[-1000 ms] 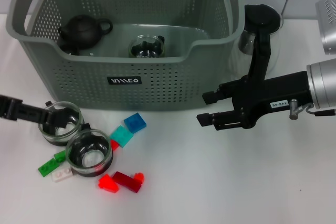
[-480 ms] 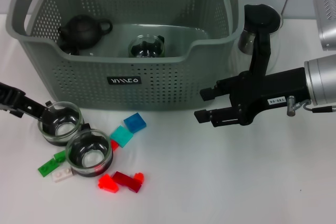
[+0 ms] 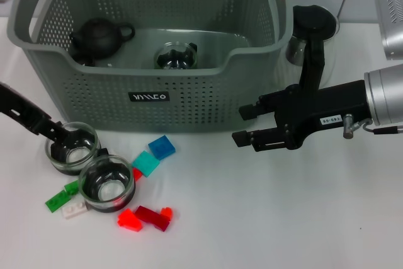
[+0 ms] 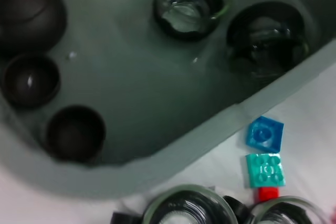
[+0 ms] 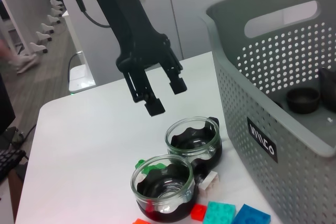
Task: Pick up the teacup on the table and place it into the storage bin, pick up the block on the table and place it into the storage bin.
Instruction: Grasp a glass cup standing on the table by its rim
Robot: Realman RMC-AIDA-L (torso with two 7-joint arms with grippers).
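Observation:
Two glass teacups stand on the table in front of the storage bin: one teacup nearer the bin, the other teacup touching it in front. My left gripper hangs open just above and to the left of the nearer teacup, holding nothing; in the head view its tip overlaps that cup's rim. Blocks lie around the cups: blue, teal, green, white and red. My right gripper hovers open and empty right of the bin's front.
Inside the bin sit a black teapot, a glass teacup and small black cups. A dark red block lies by the red one. A glass jar with a black lid stands behind my right arm.
My left gripper has moved down and sideways over the nearer teacup, which stayed in place. The right gripper shifted slightly left.

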